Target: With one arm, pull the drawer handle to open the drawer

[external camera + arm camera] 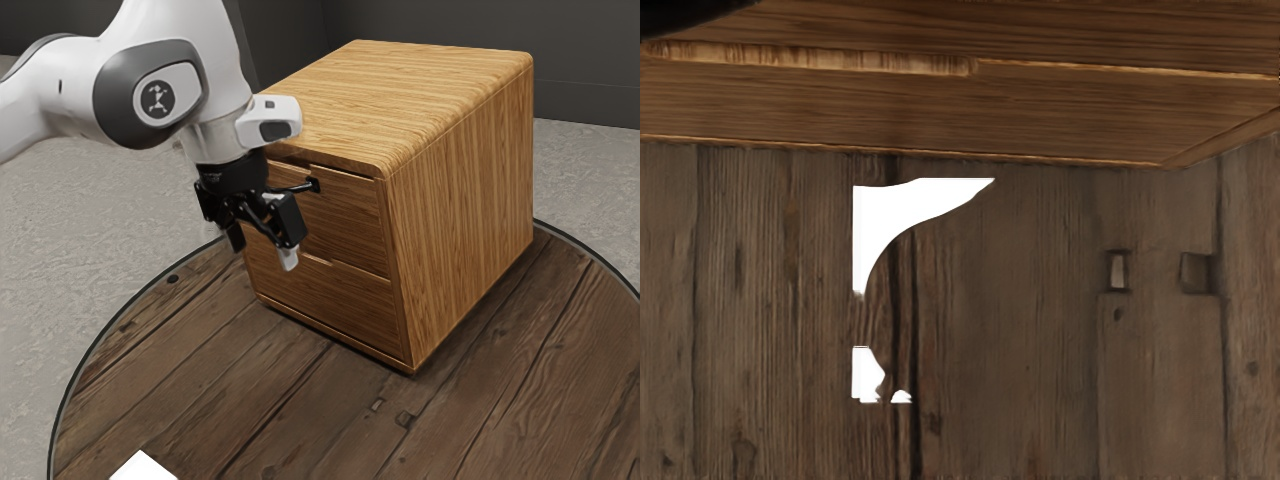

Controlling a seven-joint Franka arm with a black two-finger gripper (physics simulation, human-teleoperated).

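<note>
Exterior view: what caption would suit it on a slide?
The arm's gripper hangs by the wooden cabinet's upper drawer handle, above a round table.

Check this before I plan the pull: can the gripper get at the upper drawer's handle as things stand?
Probably yes. The gripper is right at the cabinet front, beside the handle, and nothing stands between them.

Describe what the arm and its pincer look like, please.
The arm has glossy white rounded shells with grey joint caps; one cap carries a round dark disc with a white arrow-like mark. A white and grey block sits at the wrist. The pincer is black, with one pale fingertip.
</note>
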